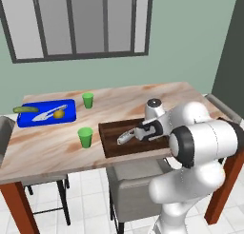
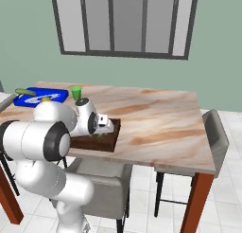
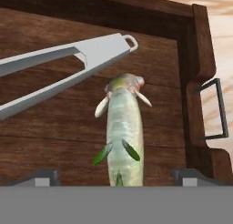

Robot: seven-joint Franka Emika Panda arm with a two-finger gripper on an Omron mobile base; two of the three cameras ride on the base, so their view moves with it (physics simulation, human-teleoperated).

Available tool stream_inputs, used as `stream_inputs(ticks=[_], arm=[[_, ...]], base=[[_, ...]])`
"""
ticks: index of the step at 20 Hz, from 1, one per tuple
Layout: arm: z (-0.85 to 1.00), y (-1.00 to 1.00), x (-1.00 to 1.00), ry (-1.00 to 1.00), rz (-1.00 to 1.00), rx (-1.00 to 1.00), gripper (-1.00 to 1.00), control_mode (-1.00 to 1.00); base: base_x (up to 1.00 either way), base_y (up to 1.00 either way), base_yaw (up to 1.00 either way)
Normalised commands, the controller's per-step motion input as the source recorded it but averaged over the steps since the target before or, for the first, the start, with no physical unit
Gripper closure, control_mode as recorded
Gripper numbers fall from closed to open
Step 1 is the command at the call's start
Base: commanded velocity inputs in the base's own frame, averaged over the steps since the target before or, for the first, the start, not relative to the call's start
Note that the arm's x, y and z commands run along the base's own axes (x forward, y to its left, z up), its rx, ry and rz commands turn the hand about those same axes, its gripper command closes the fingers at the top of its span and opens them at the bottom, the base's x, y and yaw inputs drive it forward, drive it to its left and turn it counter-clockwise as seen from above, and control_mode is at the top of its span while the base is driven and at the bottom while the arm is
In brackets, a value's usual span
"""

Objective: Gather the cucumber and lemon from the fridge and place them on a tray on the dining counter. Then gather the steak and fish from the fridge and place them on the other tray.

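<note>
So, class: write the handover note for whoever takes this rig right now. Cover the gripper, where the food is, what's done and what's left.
Gripper: open, low over the wooden tray, with the fish lying between its fingertips, not gripped.
Fish: flat on the wooden tray, beside a grey utensil.
Blue tray: the lemon sits on it and the cucumber lies at its left edge.
Done: cucumber and lemon delivered; fish on the second tray.
Left: lift clear of the fish, then apparently fetch the steak and put it on the wooden tray.
</note>
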Motion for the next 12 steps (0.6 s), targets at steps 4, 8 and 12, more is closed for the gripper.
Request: stream_inputs(ticks=[4,8,12], arm=[[0.37,0.00,-0.30,-0.01,-0.03,0.00,-1.00,-1.00],[0.65,0.00,-0.15,-0.02,-0.01,0.00,-1.00,-1.00],[0.65,0.00,-0.18,-0.02,-0.01,0.00,-1.00,-1.00]], base=[[0.00,0.00,0.00],[0.00,0.00,0.00],[0.00,0.00,0.00]])
